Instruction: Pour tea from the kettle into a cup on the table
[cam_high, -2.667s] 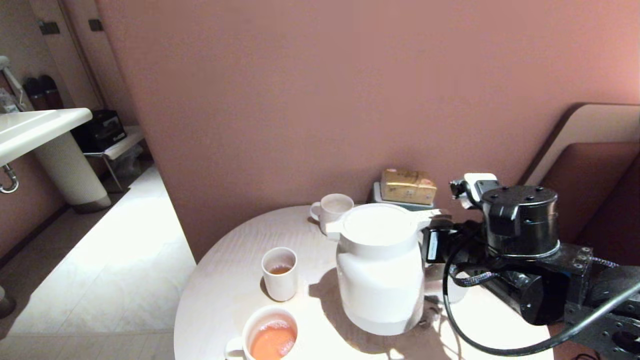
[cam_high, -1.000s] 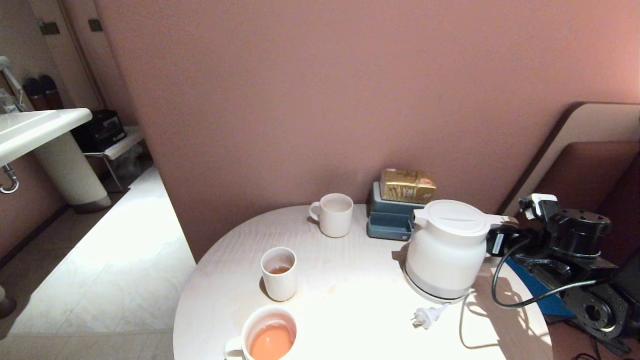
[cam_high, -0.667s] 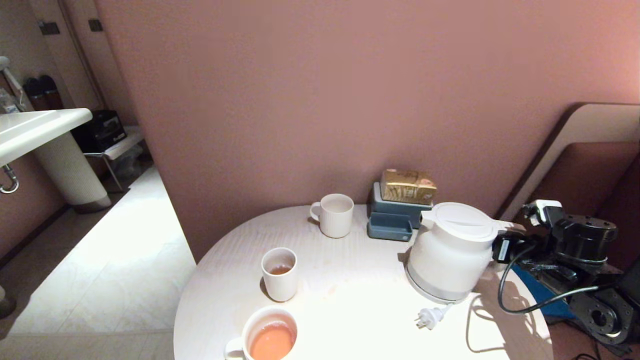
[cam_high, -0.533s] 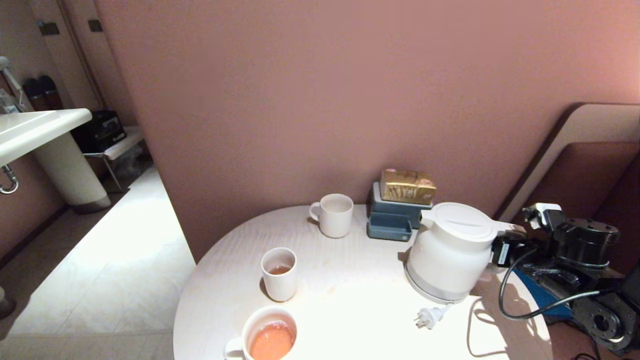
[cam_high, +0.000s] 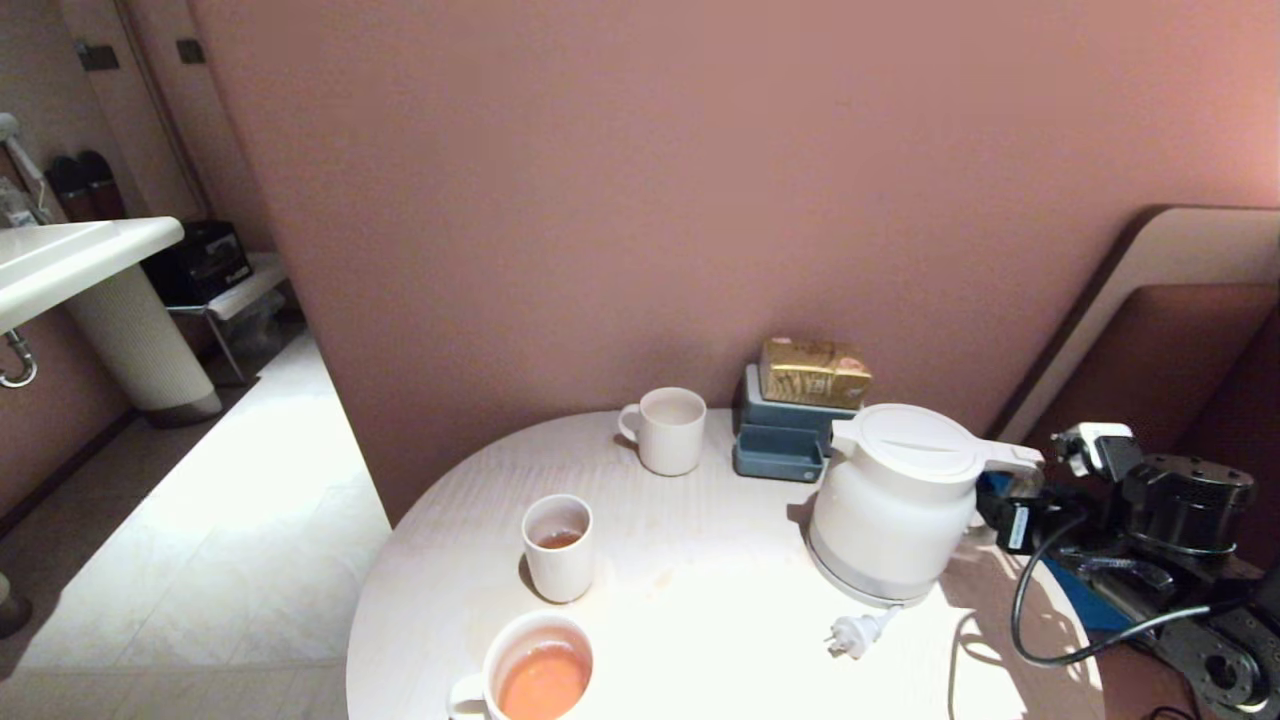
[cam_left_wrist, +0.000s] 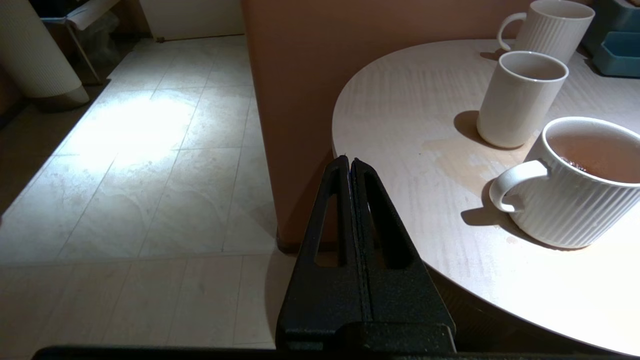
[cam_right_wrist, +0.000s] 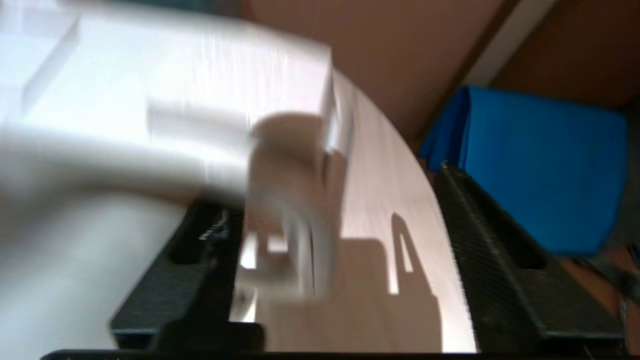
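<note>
Pale wood-grain table (cam_high: 700, 620) stands against a pink wall (cam_high: 640, 200).

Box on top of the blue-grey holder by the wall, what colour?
Gold, with a faint printed pattern; the box shows best in the head view, on the holder.

The white kettle (cam_high: 893, 505) stood upright, lid on, at the right of the round pale desk (cam_high: 700, 610). Orange-brown tea (cam_high: 545, 681) filled the near cup (cam_high: 530, 670) at the desk's near-left edge.
</note>
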